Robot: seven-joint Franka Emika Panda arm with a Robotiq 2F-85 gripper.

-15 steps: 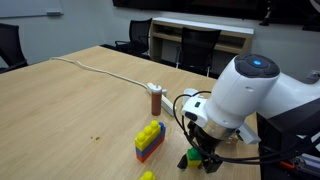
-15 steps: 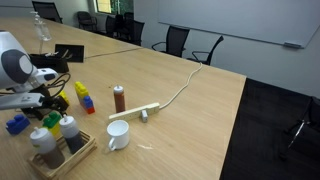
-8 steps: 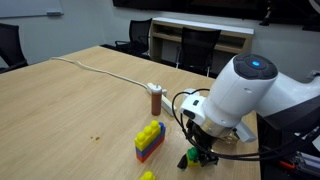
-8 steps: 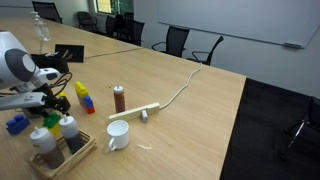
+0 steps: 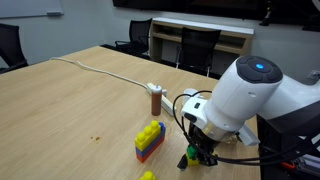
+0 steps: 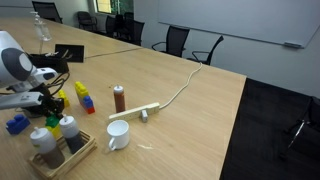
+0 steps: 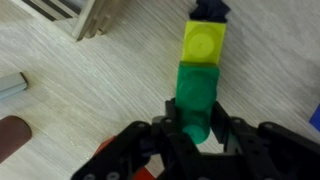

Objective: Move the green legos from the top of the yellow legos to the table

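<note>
Clamping the green legos (image 7: 197, 90), the gripper (image 7: 197, 132) hangs near a tray (image 6: 88, 149) holding bottles (image 6: 68, 128).

In the wrist view the gripper (image 7: 197, 135) clasps the green legos (image 7: 197, 92), and its fingers hide their near end. Whether they sit on the yellow legos (image 7: 205, 44) or only butt against them cannot be told. The dark piece (image 7: 211, 8) is cut by the top edge, as is a slatted rack (image 7: 70, 15). A brown thing (image 7: 14, 132) and a grey thing (image 7: 10, 85) run off the left edge, both blurred. In an exterior view the gripper covers part of the green legos (image 5: 189, 157), and a yellow piece (image 5: 148, 176) is clipped by the bottom edge. In an exterior view the arm (image 6: 15, 65) is cut off at the left, and the green legos there are too small to make out.
</note>
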